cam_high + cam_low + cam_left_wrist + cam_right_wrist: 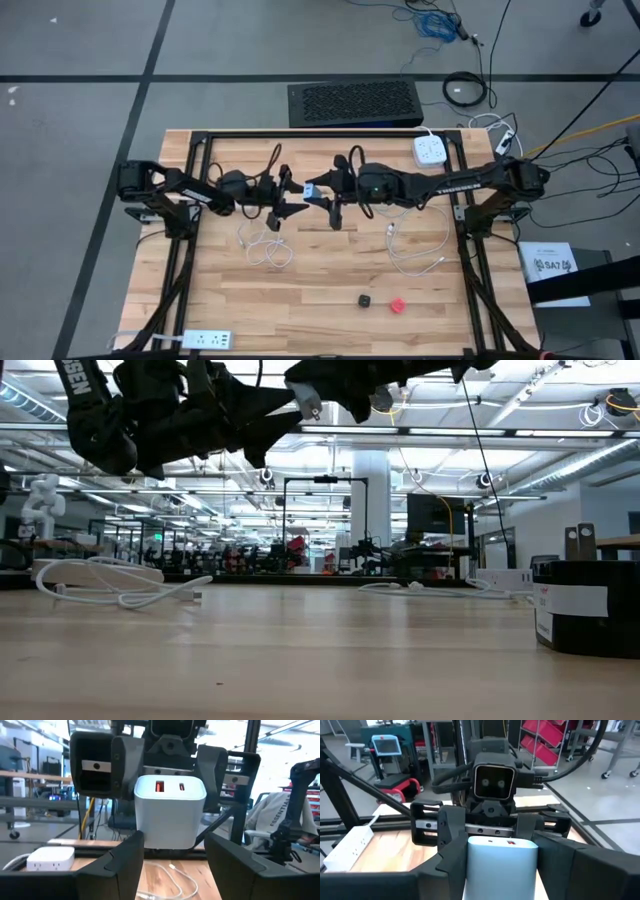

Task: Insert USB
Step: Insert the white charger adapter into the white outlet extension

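From above we see both dark arms meeting over the middle of the light wooden table [330, 320], and between their tips sits the small white cube-shaped USB charger block [314, 190]. The right gripper [322, 194] is clenched on that block; its own wrist view shows the white body [501, 865] wedged between its two dark fingers [447, 855], with the opposing arm's wrist camera facing it just beyond. The left gripper [296, 210] stands released, jaws about half open. Its wrist view shows the block's port face [170, 810], with a red-lined socket and a smaller socket beside it, framed between the spread fingers [125, 857] but apart from both. Below the left gripper a loose white cable [265, 248] lies coiled on the wood, and a second white cable [415, 250] lies below the right arm. The overhead view shows a white power strip [205, 340], a white multi-socket adapter [429, 151], a small black cube [364, 299] and a small red piece [397, 305]. The table-level view shows both grippers raised well clear of the surface.
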Controlling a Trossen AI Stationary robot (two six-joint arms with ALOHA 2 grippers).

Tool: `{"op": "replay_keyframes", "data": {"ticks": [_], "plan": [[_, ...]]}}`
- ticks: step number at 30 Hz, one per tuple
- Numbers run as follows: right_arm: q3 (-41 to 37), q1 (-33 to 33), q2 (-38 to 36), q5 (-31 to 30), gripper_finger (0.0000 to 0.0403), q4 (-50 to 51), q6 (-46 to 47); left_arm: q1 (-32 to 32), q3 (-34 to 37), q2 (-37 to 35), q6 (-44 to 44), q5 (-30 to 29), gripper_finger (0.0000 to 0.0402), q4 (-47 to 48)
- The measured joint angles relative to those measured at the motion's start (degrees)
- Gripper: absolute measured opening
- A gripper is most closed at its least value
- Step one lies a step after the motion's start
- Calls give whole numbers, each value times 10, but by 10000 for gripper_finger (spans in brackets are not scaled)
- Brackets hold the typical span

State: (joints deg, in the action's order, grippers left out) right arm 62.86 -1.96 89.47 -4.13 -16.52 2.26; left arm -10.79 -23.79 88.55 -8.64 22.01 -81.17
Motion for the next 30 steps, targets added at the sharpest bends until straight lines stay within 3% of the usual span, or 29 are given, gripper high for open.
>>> {"op": "replay_keyframes", "data": {"ticks": [30], "plan": [[3,17,14,-24,164,-35,2,6,-49,1,2,-10,213,-11]]}}
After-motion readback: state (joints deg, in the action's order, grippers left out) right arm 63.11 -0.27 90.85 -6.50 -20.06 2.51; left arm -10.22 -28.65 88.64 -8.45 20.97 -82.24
